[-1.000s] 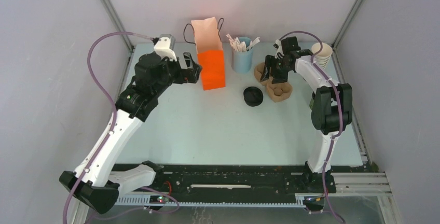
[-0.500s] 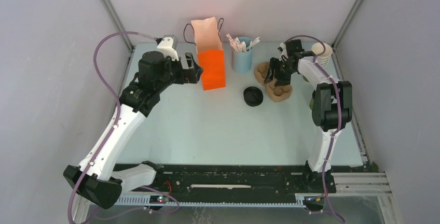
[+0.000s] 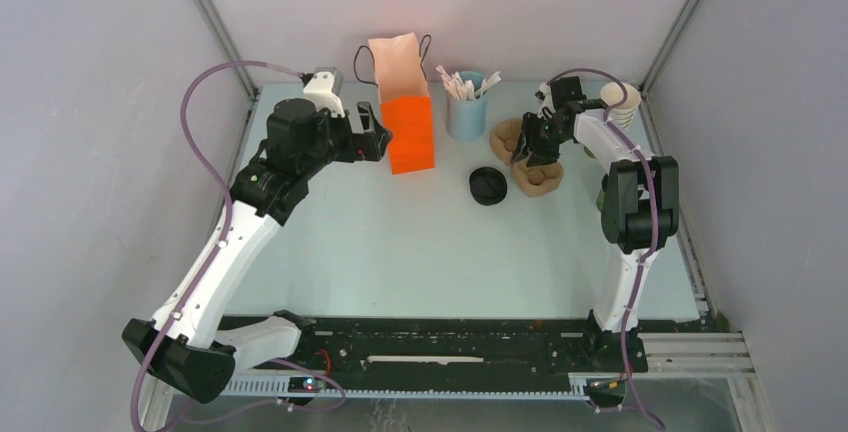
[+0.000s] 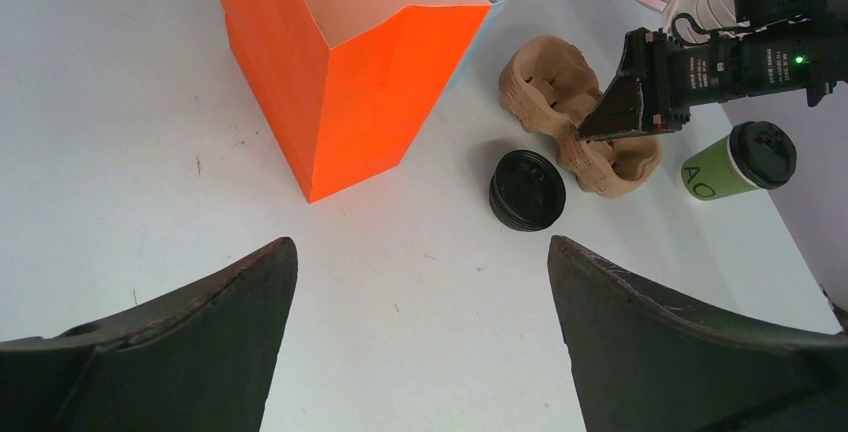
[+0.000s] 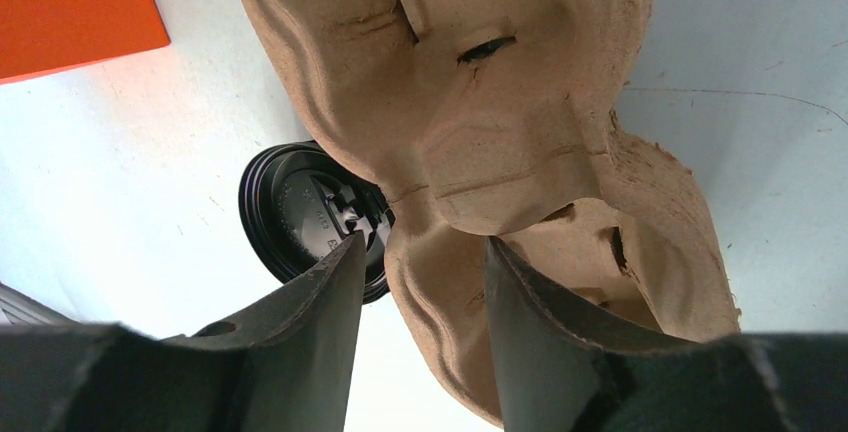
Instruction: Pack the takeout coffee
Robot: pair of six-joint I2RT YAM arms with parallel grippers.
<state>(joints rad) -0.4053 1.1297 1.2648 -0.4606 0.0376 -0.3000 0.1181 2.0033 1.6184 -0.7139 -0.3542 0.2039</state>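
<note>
Orange bag (image 4: 370, 92), green black-lidded cup (image 4: 712, 174)

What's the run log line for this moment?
left gripper open, by bag | right gripper astride carrier rim, grip unclear | coffee on table, not in carrier

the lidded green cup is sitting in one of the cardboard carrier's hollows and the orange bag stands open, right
No: the lidded green cup is not in the cardboard carrier; it sits on the table beside it, as the left wrist view shows. The orange bag does stand open.
</note>
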